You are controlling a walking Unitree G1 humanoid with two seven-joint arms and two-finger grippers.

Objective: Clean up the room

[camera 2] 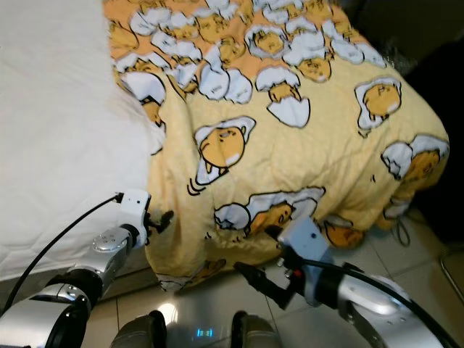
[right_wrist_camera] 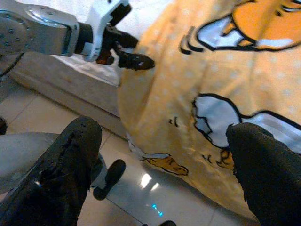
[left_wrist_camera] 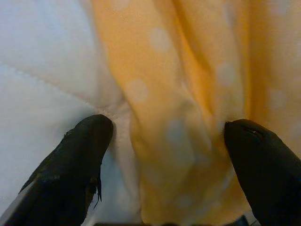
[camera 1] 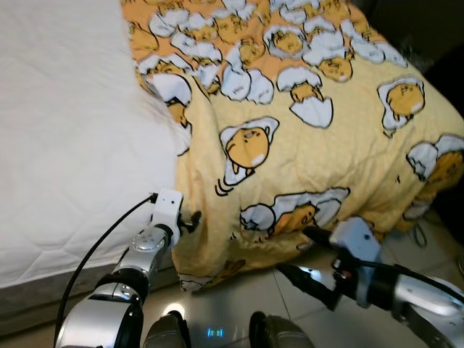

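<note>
A yellow blanket printed with cartoon eggs covers the right part of the bed and hangs over its side almost to the floor. My left gripper is open at the blanket's left hanging edge, where it meets the white mattress. In the left wrist view, a fold of the blanket lies between the two spread fingertips, not pinched. My right gripper is open low down, just in front of the blanket's bottom hem, with nothing held. The right wrist view shows the hanging blanket and the left gripper.
The bed's base runs along the lower left. Glossy floor tiles lie in front, with my feet at the bottom. A thin cable lies on the floor at the right, beside a dark area.
</note>
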